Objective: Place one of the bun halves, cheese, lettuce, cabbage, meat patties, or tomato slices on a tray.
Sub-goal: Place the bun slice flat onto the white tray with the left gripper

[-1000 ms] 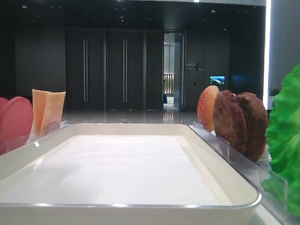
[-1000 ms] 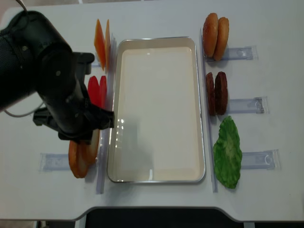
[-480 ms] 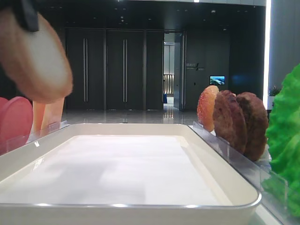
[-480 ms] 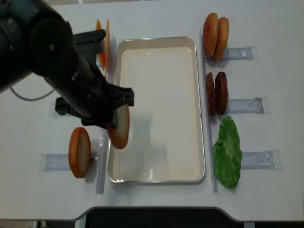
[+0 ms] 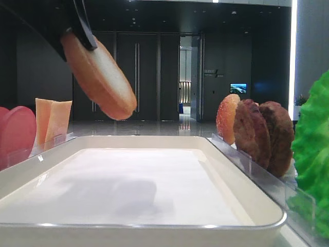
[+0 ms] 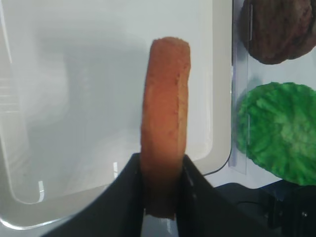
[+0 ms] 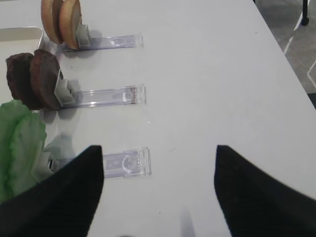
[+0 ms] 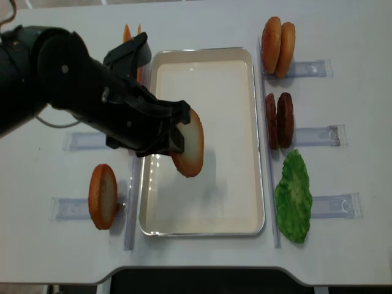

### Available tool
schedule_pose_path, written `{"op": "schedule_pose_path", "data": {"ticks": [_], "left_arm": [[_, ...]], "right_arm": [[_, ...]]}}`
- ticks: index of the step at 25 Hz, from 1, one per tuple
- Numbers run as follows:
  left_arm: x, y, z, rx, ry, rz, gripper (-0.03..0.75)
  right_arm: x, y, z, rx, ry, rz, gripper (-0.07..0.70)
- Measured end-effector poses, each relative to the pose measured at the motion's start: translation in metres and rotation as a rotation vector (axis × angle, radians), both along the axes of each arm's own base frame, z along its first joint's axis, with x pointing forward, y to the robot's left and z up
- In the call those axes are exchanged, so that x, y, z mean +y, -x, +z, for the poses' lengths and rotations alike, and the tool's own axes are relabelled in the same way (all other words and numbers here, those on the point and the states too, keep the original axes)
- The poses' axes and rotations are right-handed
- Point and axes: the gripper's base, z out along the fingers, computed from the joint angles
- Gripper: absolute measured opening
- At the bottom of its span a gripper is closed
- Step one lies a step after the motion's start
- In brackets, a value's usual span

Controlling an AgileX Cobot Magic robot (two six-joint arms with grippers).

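Left wrist view: my left tool (image 6: 160, 170) is clamped on one bun half (image 6: 165, 123), gripping it edge-on by its lower rim, so the disc stands upright between the fingers (image 6: 129, 190). Bun half hangs in the air above the white tray (image 8: 254, 184), not touching the tray floor; low exterior view shows it tilted, pale face turned up and to the right (image 5: 100, 77), with a soft shadow on the tray bottom beneath. Overhead view places it over the left-centre part of the tray (image 8: 190, 144), just inside the left rim. Tray bottom carries nothing else. A second bun half (image 8: 102, 196) stands on edge in its clear holder left of the tray, near the front corner. Right of the tray: a pair of bun halves (image 8: 278, 38) at the back, two meat patties (image 8: 280, 120) in the middle, lettuce (image 8: 293, 196) at the front. Cheese (image 5: 53, 121) and tomato slices (image 5: 16, 131) stand along the left rim. Right wrist view: my right tool's fingers (image 7: 74, 192) stand wide apart above the bare table (image 7: 207, 74), holding nothing.
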Motion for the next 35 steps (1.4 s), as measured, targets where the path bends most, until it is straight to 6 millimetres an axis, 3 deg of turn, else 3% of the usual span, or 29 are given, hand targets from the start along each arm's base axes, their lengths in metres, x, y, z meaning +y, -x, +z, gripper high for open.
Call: {"op": "schedule_pose_path", "data": {"ticks": [9,16,35], "left_arm": [[-0.006,-0.014,-0.047,0.058,0.085,-0.028,0.135],[-0.013,-0.024,-0.07,0.086,0.103,-0.042,0.135],[-0.017,-0.027,-0.087,0.124,0.1,-0.049,0.135]], "right_arm": [[0.0,0.0,0.0,0.0,0.0,0.0,0.458],[0.0,0.0,0.0,0.0,0.0,0.0,0.458],[0.0,0.0,0.0,0.0,0.0,0.0,0.458]]}}
